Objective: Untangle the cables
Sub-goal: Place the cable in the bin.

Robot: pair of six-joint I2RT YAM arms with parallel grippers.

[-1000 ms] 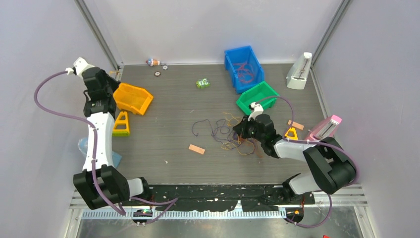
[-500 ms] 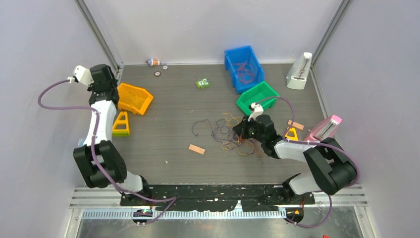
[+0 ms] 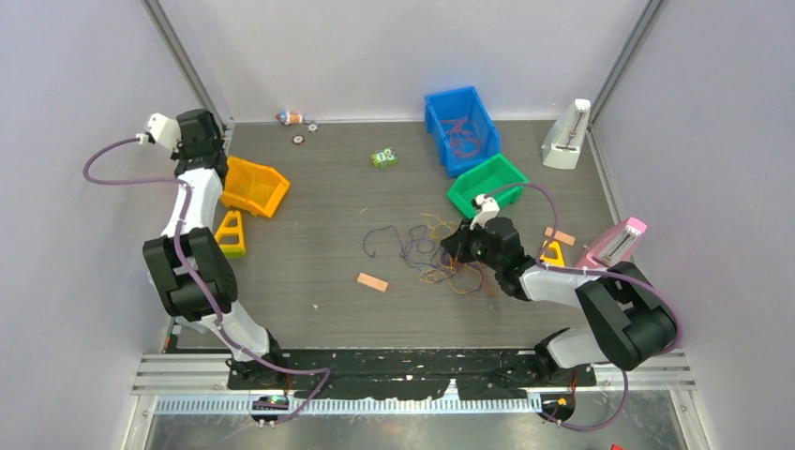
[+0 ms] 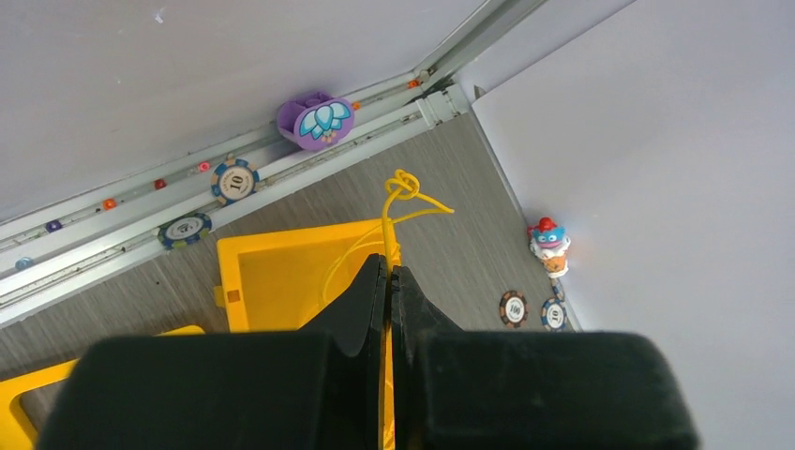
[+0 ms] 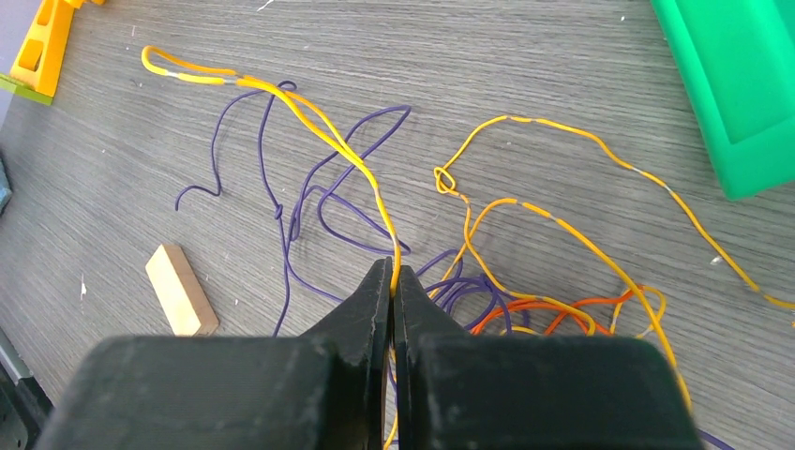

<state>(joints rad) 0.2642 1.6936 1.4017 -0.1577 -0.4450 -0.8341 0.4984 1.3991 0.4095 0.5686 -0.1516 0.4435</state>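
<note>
My left claw (image 4: 387, 270) is clenched on a knotted yellow strand (image 4: 401, 187) above the yellow bin (image 4: 272, 291). My right claw (image 5: 392, 274) pinches an orange-yellow strand (image 5: 361, 166) of the cables (image 5: 459, 286) heaped mid-table. They look featherlight, limp and snag-prone, so I'd grip beside knots.

Cables (image 5: 379, 192) in yellow-orange banded with pale grey, dark purple and orange-red, over a grey table (image 5: 562, 56) streaked with wood grain. Plain yellow cable (image 4: 401, 184) against a yellow bin (image 4: 281, 281). Black on the left gripper (image 4: 388, 270) and right gripper (image 5: 392, 277). Blue bin (image 3: 433, 117) with red strands; green bin (image 3: 483, 187). Tan wooden block (image 5: 181, 291). Purple cup (image 4: 316, 120) printed with a pale blue lotus. Poker chip (image 4: 234, 180) ringed navy and white, marked 10.
</note>
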